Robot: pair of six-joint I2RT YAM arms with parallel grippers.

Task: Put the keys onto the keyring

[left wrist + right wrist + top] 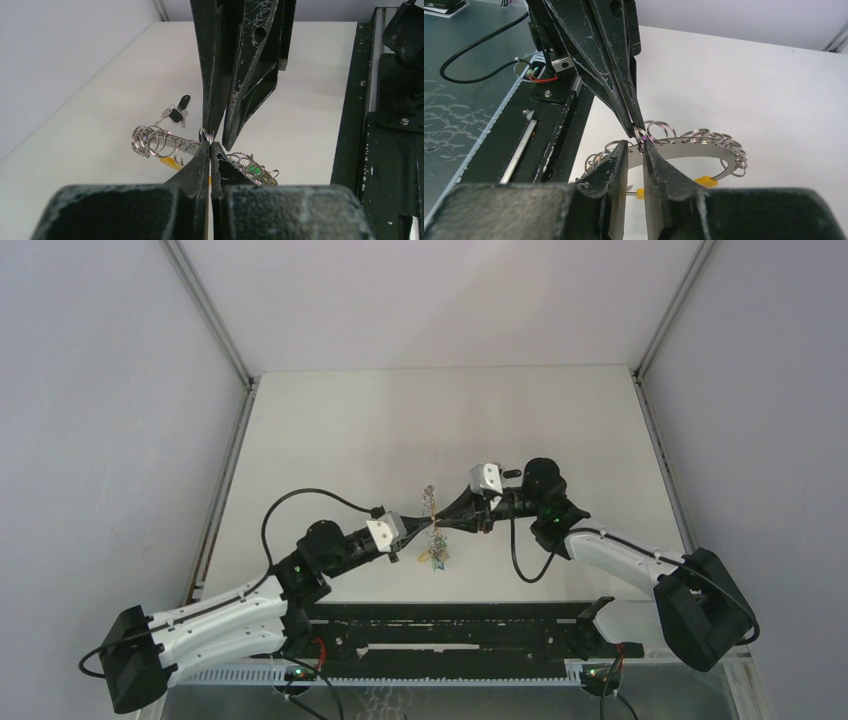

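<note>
The keyring (431,502) is a thin silvery band strung with several small split rings, held above the table between both grippers; it also shows in the left wrist view (160,141) and the right wrist view (709,142). Coloured keys (436,558) hang from its near end, with a green tag (253,170) among them and a yellow piece (705,181) at the band's end. Black keys (177,112) lie on the table beyond. My left gripper (210,144) is shut on a small split ring. My right gripper (637,145) meets it tip to tip, its jaws a narrow gap apart around a small ring.
A black rail (450,625) runs along the near table edge, also in the left wrist view (360,125) and the right wrist view (549,130). A black cable (474,55) lies beside it. Grey walls (120,440) close in both sides of the white table (400,420).
</note>
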